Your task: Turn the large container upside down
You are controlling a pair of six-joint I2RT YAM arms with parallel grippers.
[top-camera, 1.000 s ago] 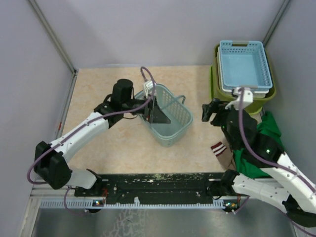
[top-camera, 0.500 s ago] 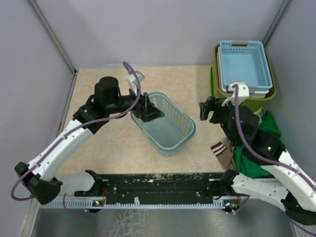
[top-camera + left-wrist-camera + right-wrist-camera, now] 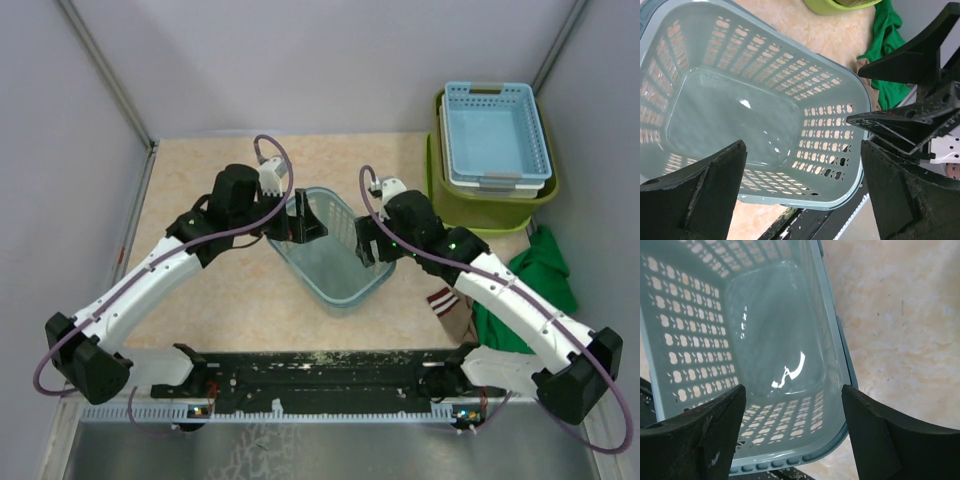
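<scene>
The large lime-green container [image 3: 489, 206] stands upright at the back right, with a white basket and a pale blue basket [image 3: 495, 132] nested in it. Its edge shows at the top of the left wrist view [image 3: 840, 5]. Both grippers are away from it, over a teal perforated basket [image 3: 336, 252] in the middle of the table. My left gripper [image 3: 300, 222] [image 3: 802, 190] is open at the basket's left rim. My right gripper [image 3: 367, 246] [image 3: 792, 430] is open at its right rim. Neither holds anything.
A green cloth [image 3: 532, 290] and a striped dark red item [image 3: 440, 301] lie at the right, in front of the container. The teal basket [image 3: 755, 110] [image 3: 740, 355] sits upright and empty. Grey walls close the left, back and right sides.
My right arm has swung left from beside the lime-green container to the teal basket's right rim. The teal basket went from tilted to flat, and my left gripper has shifted slightly.
</scene>
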